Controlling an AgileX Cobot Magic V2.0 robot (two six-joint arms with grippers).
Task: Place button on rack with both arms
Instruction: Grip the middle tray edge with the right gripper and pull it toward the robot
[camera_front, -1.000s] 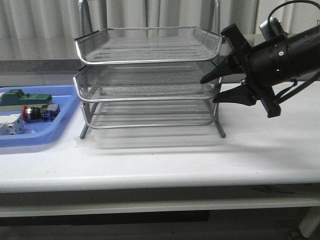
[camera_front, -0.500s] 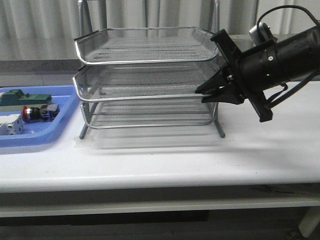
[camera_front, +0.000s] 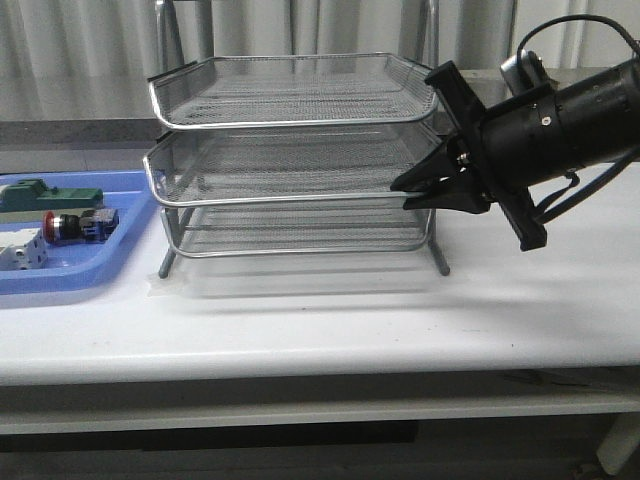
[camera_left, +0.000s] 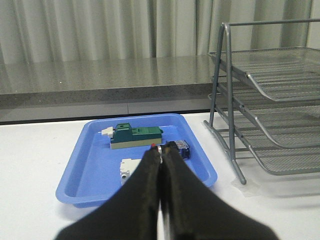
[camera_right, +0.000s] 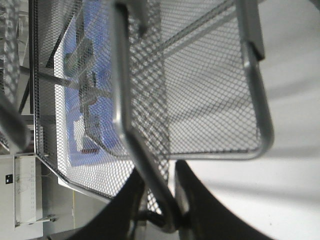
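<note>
Both right fingers (camera_front: 404, 193) clamp the rack (camera_front: 290, 160) rim; left fingers (camera_left: 160, 165) are pressed together, empty.

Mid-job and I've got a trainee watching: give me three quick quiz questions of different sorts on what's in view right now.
1. True or false: the button is on the rack.
2. The right pincer is closed on: A) the rack's top tier, B) the middle tier's rim, C) the blue tray.
3. Fill in: the left pincer is ____.

Key: 1 false, it lies in the blue tray; 2 B; 3 shut, holding nothing.
</note>
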